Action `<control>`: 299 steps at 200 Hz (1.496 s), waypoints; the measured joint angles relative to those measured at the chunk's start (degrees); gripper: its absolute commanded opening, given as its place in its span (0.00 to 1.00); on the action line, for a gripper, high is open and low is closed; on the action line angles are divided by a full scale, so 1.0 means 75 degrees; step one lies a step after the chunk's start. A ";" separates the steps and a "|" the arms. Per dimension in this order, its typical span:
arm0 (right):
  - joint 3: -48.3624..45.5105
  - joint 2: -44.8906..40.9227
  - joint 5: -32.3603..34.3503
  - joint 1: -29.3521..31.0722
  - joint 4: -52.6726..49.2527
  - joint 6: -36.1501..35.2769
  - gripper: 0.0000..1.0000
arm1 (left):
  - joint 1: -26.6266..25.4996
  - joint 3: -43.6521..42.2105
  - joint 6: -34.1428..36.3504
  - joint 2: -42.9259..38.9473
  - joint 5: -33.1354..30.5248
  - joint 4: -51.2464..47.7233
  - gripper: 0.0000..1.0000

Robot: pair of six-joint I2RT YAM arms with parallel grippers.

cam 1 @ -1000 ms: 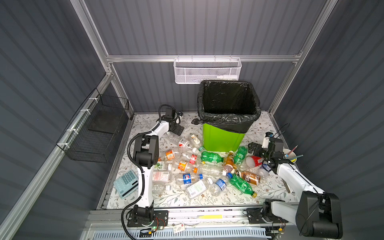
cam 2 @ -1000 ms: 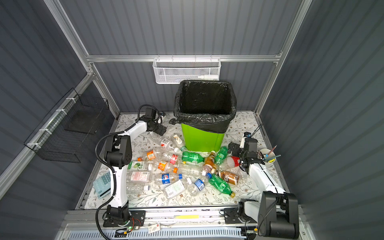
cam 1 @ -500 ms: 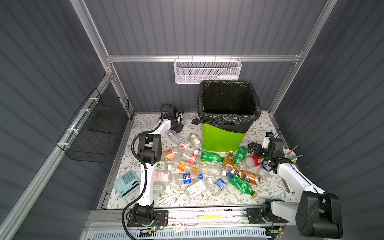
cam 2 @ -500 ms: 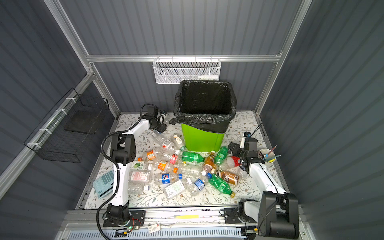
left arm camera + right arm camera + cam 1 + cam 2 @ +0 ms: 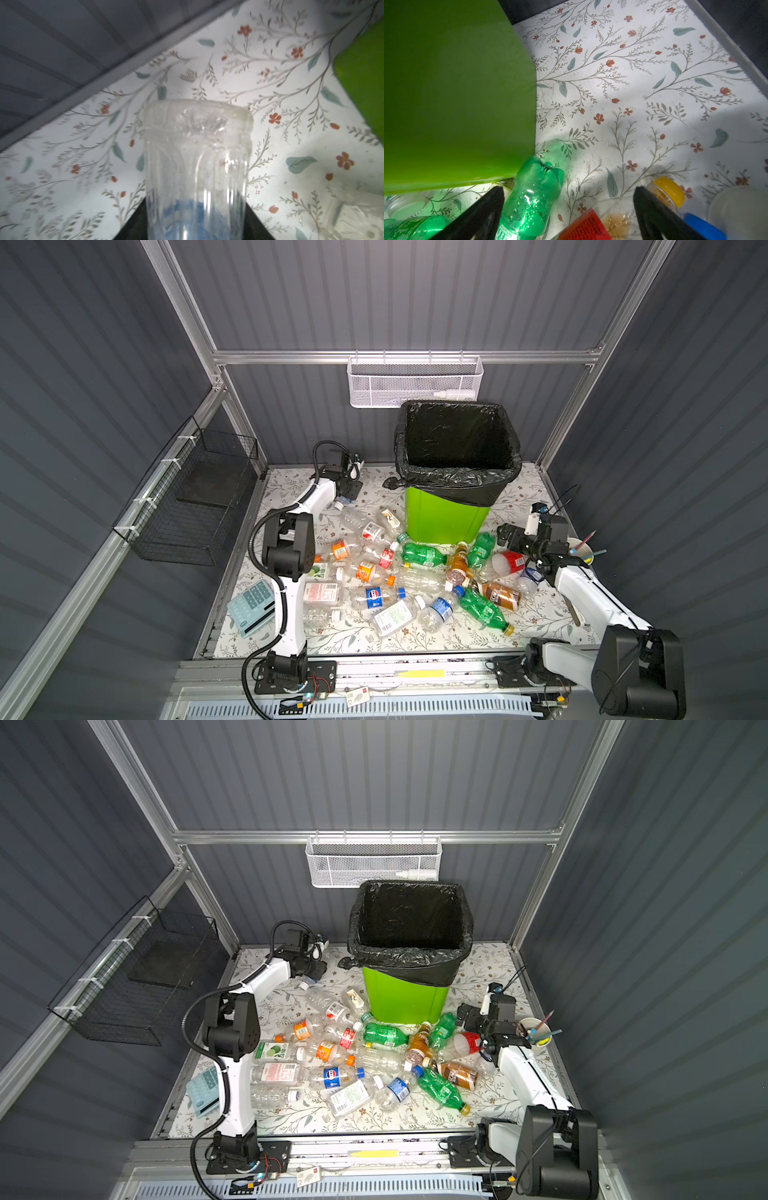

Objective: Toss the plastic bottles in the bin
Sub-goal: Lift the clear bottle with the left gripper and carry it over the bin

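Observation:
Several plastic bottles [image 5: 399, 572] lie scattered on the floral mat in front of the bin [image 5: 446, 518], a green bin lined with a black bag. Both top views show them. By the back wall, left of the bin [image 5: 405, 998], my left gripper [image 5: 347, 489] is shut on a clear bottle [image 5: 197, 155] with a blue label; black jaws press its sides. My right gripper [image 5: 569, 190] hangs open by the bin's right corner, above a green bottle [image 5: 533, 197] and a red-labelled bottle [image 5: 585, 226], holding nothing.
A white mesh basket [image 5: 415, 383] hangs on the back rail above the bin. A black wire basket [image 5: 195, 497] hangs on the left wall. A calculator [image 5: 253, 608] lies front left. A white cup of pens [image 5: 579, 549] stands beside the right arm.
My left gripper's jaws have closed on the clear blue-labelled bottle near the back wall. The right arm has not moved.

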 measured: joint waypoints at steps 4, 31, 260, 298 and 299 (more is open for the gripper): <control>0.0000 -0.0029 0.0000 0.0000 0.0000 0.0000 0.99 | 0.0000 -0.0093 -0.0023 -0.0198 -0.0067 0.0090 0.49; 0.0000 -0.0315 0.0003 0.0000 -0.0015 0.0003 0.99 | 0.0070 -0.0781 -0.0309 -0.1731 -0.0527 0.0857 0.50; 0.0216 -0.2060 0.0268 -0.0023 -0.0382 0.0347 0.99 | -0.3217 0.0399 -0.1950 -0.3622 0.0204 0.2442 1.00; 0.0277 -0.2052 0.0697 -0.0023 -0.0970 0.0589 0.99 | -0.3185 -0.0108 -0.1865 -0.4928 -0.0455 0.3491 1.00; 0.0280 -0.2052 0.0705 -0.0023 -0.0988 0.0595 0.99 | -0.3185 -0.0140 -0.1865 -0.4957 -0.0472 0.3523 1.00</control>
